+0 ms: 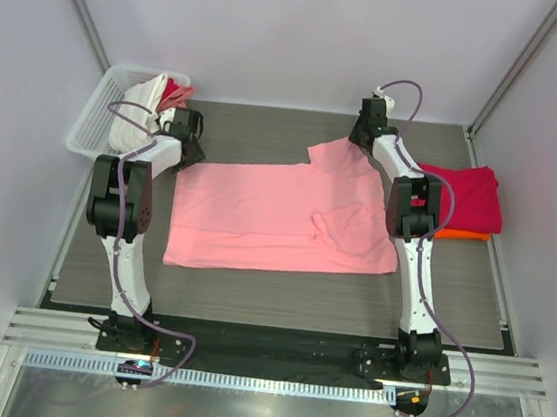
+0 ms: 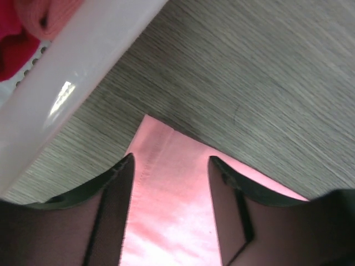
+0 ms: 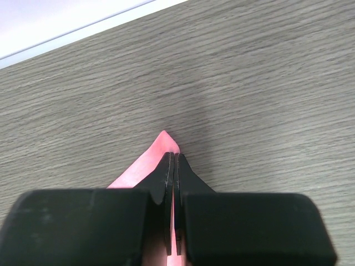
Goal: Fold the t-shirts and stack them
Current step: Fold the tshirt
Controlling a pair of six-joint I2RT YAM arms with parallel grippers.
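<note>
A large salmon-pink t-shirt (image 1: pixel 277 218) lies spread flat on the table. My left gripper (image 1: pixel 192 153) is at its far left corner. In the left wrist view that hemmed corner (image 2: pixel 166 183) lies between the parted fingers of the left gripper (image 2: pixel 171 160), which is open. My right gripper (image 1: pixel 359 137) is at the shirt's far right corner. The right wrist view shows the right gripper (image 3: pixel 175 155) shut on a pink tip of the cloth (image 3: pixel 158 149). A folded crimson t-shirt (image 1: pixel 466 195) lies on an orange one (image 1: pixel 462 232) at the right.
A white lattice basket (image 1: pixel 105 98) stands at the far left and holds a white t-shirt (image 1: pixel 138 112) and a crimson one (image 1: pixel 176 88). Its rim (image 2: pixel 83 61) is close to my left gripper. Frame posts rise at the back corners.
</note>
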